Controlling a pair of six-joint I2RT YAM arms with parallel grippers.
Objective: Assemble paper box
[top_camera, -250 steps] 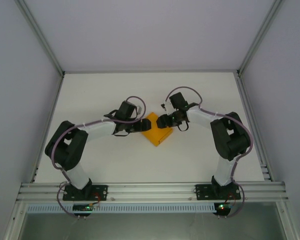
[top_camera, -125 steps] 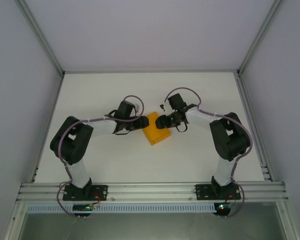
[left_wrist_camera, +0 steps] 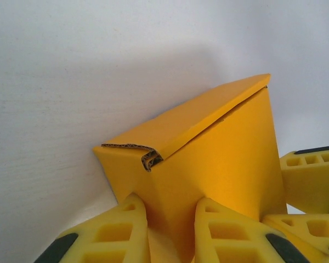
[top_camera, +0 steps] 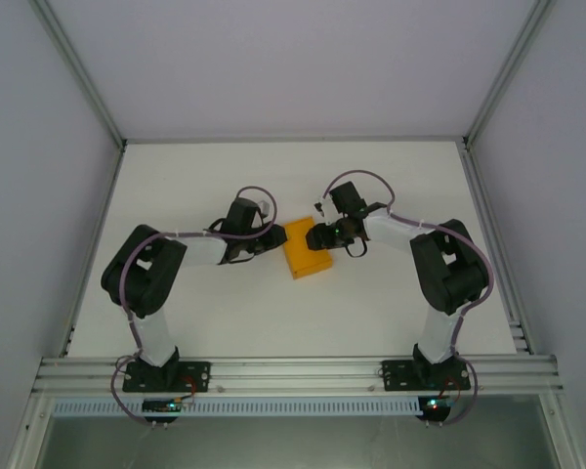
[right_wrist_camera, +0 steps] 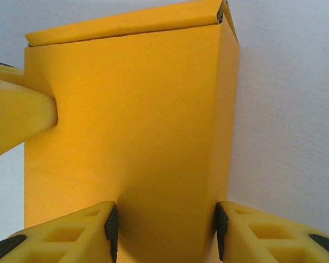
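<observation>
The paper box (top_camera: 307,252) is a small orange-yellow closed carton lying on the white table between both arms. My left gripper (top_camera: 275,244) comes at it from the left and, in the left wrist view, my left gripper (left_wrist_camera: 178,219) pinches one vertical corner of the paper box (left_wrist_camera: 208,148), whose top flap shows a raw corrugated edge. My right gripper (top_camera: 318,237) reaches in from the right. In the right wrist view my right gripper (right_wrist_camera: 165,230) spans the paper box (right_wrist_camera: 131,109), with both black pads (right_wrist_camera: 112,226) against its sides.
The white table (top_camera: 225,322) is bounded by grey walls and an aluminium frame rail (top_camera: 293,371) at the near edge. A yellow finger (right_wrist_camera: 19,118) of the left gripper presses the box's left side in the right wrist view.
The left gripper has closed onto the box's corner. The box has turned from a diamond pose to squarer with the table and shifted slightly. The right gripper has narrowed a little.
</observation>
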